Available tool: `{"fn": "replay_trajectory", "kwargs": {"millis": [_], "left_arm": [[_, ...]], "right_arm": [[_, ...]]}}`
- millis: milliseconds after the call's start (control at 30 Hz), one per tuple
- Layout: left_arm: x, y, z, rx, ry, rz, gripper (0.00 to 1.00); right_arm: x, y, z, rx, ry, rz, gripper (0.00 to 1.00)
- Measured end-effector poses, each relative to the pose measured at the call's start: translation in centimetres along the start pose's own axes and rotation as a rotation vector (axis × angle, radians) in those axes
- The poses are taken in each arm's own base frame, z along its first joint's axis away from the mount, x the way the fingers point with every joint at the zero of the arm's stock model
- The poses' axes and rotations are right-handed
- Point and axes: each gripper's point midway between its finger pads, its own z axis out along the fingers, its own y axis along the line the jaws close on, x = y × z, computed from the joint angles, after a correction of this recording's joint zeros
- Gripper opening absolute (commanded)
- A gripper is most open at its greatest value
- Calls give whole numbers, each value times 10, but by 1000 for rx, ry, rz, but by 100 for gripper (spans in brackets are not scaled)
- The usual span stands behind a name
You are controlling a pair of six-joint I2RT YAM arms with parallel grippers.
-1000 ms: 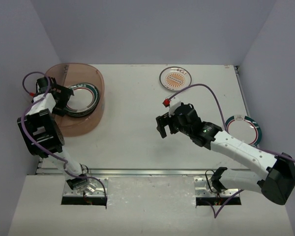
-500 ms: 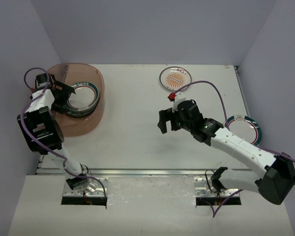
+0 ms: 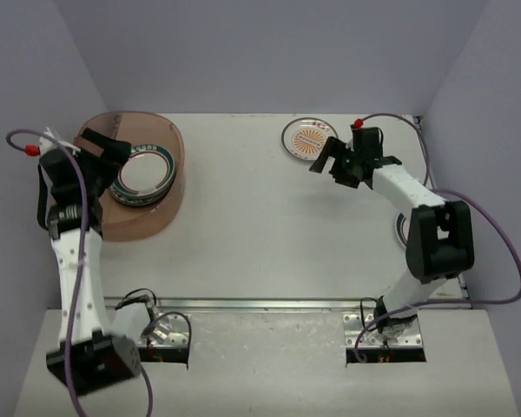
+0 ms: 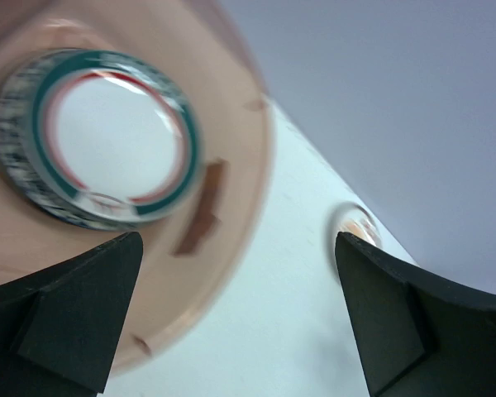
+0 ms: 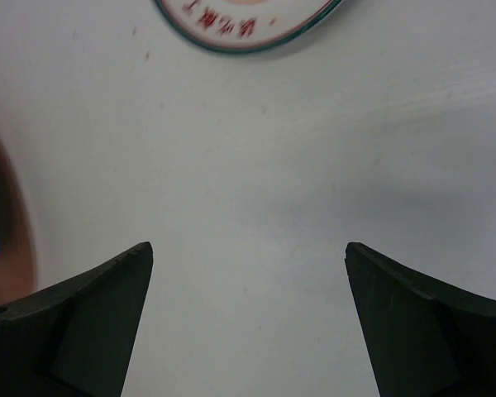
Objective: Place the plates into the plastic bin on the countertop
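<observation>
The reddish-brown plastic bin [image 3: 168, 211] stands at the back left of the white countertop [image 3: 260, 243]. It holds a stack of plates, the top plate [image 3: 144, 172] white with a red and teal ring. My left gripper [image 3: 113, 149] hangs open and empty over the bin's left side. In the left wrist view the stack [image 4: 99, 136] lies inside the bin [image 4: 231, 207], well beyond the left gripper [image 4: 240, 240]. An orange sunburst plate [image 3: 311, 139] lies at the back. Beside its near right edge my right gripper [image 3: 328, 165] is open. Its wrist view shows that plate's rim [image 5: 248, 21] ahead of the right gripper [image 5: 248, 248].
A sliver of another plate [image 3: 402, 228] shows at the right edge of the countertop, mostly covered by my folded right arm [image 3: 434, 239]. Purple cables loop off both arms. Grey walls close in the back and both sides. A metal rail [image 3: 260, 304] runs along the front.
My right gripper swung from the table's middle to the back, beside the orange plate, and the arm folded over the right-hand plate. My left arm rose, lifting its gripper above the bin.
</observation>
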Motion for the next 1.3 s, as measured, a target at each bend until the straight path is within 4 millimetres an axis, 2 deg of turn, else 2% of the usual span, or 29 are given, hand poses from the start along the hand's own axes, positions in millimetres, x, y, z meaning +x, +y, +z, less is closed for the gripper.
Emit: {"fn": "replay_trajectory", "kwargs": {"millis": [100,133,200,267,367,400,433,533,567,700,733,767,900,1033,1100,1167,1233,1300], "left_arm": [[27,-56,-72,306,-40,109,100],[34,-66,-92,380,-52,141,100],[42,-70,-115,445,-65,198,100],[49,-61,-119,431,-58,245,100],[66,-40,-115,381,-23,300,100],[72,-33,-114,367,-13,312,100],[80,-25,-112,355,3,321,100],[95,-9,-109,327,45,340,100],[98,-7,-108,322,54,344,100],[102,-3,-107,318,62,357,100],[102,-3,-107,320,62,359,100],[103,-3,-107,321,63,360,100],[104,-4,-106,327,69,364,100],[117,-11,-101,378,155,374,100],[129,-21,-95,437,235,372,100],[145,-32,-89,498,341,356,100],[156,-43,-84,552,426,343,100],[166,-58,-80,586,494,349,100]], "right_arm": [[-28,-38,43,21,-16,152,99],[-34,-52,56,16,-16,201,99],[-38,-73,80,12,-2,287,99],[-48,-88,100,-14,1,377,94],[-78,-93,119,-68,-61,435,91],[-84,-94,125,-82,-73,452,87],[-90,-92,131,-101,-85,466,76],[-99,-89,146,-131,-86,501,56],[-102,-89,154,-138,-77,519,52],[-107,-87,181,-188,-31,568,9],[-102,-88,185,-195,-13,580,1],[-100,-88,185,-206,-4,582,0],[-91,-89,182,-225,-7,561,0],[-52,-84,133,-162,4,509,0],[-21,-73,92,-95,17,448,0],[0,-46,53,-79,31,320,0],[8,-4,20,-129,16,176,0],[14,47,-13,-284,11,68,0]]}}
